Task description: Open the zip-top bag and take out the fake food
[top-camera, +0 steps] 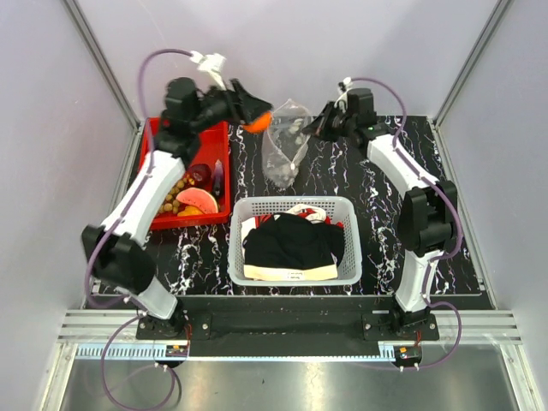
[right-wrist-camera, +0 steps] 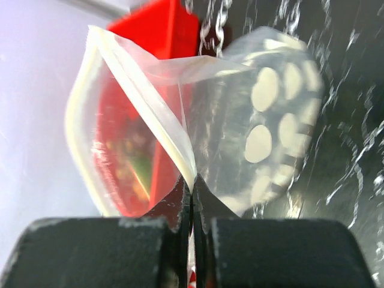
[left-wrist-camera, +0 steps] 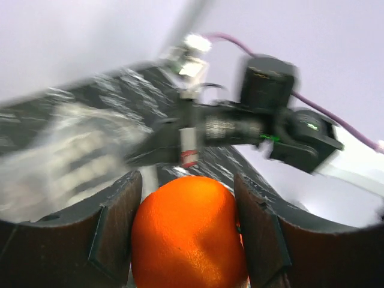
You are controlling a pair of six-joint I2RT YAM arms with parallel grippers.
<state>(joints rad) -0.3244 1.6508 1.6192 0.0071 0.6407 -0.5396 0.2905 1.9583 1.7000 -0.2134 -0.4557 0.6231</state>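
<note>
landmark: the white mesh basket (top-camera: 353, 248), standing on the black marbled table (top-camera: 197, 248) just beyond the two arm bases.
basket contents: black and white clothes (top-camera: 291, 242), heaped up to the rim.
red bin (top-camera: 229, 175): just left of the basket and reaching farther back than it; its corner also shows in the right wrist view (right-wrist-camera: 171, 27).
fake food in the bin: a pink-red wedge (top-camera: 198, 201) nearest the basket's far left corner, then tan nut-like balls (top-camera: 174, 195), a dark red fruit (top-camera: 199, 174) and a dark purple piece (top-camera: 217, 178).
zip-top bag (top-camera: 285, 145): directly behind the basket's far rim, body resting on the table, mouth lifted at the far end and gaping (right-wrist-camera: 138, 120).
in the bag: pale round discs (right-wrist-camera: 264, 90) pressed against the clear plastic.
right gripper (top-camera: 318, 124): behind the basket's far right part, jaws pinched tight (right-wrist-camera: 192, 204) on the zip strip at the bag's mouth.
left gripper (top-camera: 253, 111): behind the basket's far left corner, just left of the bag's mouth, fingers clamped on either side (left-wrist-camera: 187, 180) of the orange fruit (left-wrist-camera: 189, 234).
orange fruit, top view (top-camera: 258, 122): outside the bag, between the bin's far end and the bag.
</note>
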